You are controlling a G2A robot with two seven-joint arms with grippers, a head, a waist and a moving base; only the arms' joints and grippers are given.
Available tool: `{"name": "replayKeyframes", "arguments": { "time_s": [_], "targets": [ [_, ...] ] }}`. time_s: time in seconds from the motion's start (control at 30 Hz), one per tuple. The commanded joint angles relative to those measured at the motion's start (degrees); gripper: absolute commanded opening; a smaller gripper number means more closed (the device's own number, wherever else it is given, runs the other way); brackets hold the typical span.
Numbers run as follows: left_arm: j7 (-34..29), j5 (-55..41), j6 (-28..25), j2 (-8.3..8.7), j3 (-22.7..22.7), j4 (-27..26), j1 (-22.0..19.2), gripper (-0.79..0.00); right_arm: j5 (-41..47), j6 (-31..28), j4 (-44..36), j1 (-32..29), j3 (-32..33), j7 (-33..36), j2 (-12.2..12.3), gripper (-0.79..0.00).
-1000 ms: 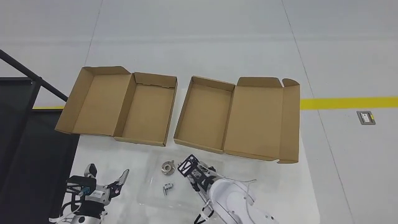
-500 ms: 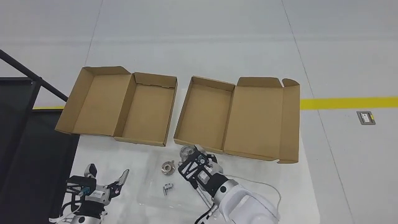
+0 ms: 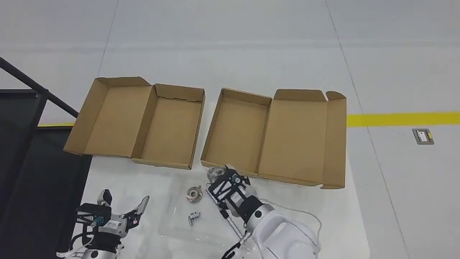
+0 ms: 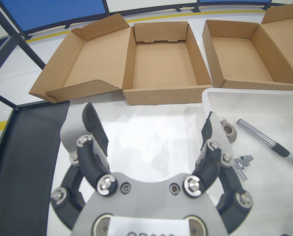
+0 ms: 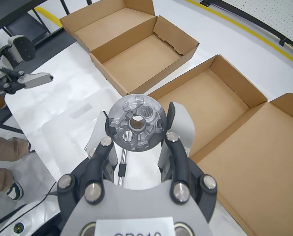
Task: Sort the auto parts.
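Disc (image 5: 136,126) is sitting pinched in the right gripper (image 5: 139,119), probably needing dropping into the middle-right box (image 5: 205,94); left gripper (image 4: 150,116) spread.

two open cardboard boxes (image 3: 169,131) (image 3: 237,131), one clear plastic tray (image 4: 259,114), one round metal hub (image 5: 148,128), one small bushing (image 4: 228,130), one small clamp bracket (image 4: 243,162) and one long steel rod (image 4: 259,136).
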Motion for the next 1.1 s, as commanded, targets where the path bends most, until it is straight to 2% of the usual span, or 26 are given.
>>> {"name": "replayKeyframes", "arguments": {
  "time_s": [0.0,0.33,0.53,0.8,0.93,1.07],
  "targets": [
    [0.0,0.0,0.0,0.0,0.0,0.0,0.0,0.0,2.28,3.73,4.08,4.43,-1.37,-0.29,-1.14,-0.785],
    [0.0,0.0,0.0,0.0,0.0,0.0,0.0,0.0,13.31,17.6,37.26,30.25,-10.21,0.14,-9.47,-0.785],
    [0.0,0.0,0.0,0.0,0.0,0.0,0.0,0.0,15.01,23.95,56.59,41.04,-16.28,1.69,-15.48,-0.785],
    [0.0,0.0,0.0,0.0,0.0,0.0,0.0,0.0,19.28,23.75,74.13,47.73,-18.45,-1.24,-21.36,-0.785],
    [0.0,0.0,0.0,0.0,0.0,0.0,0.0,0.0,22.15,25.32,80.65,48.74,-17.49,-5.27,-23.34,-0.785],
    [0.0,0.0,0.0,0.0,0.0,0.0,0.0,0.0,24.93,24.15,85.65,49.42,-16.27,-8.79,-24.71,-0.785]
  ]
}}
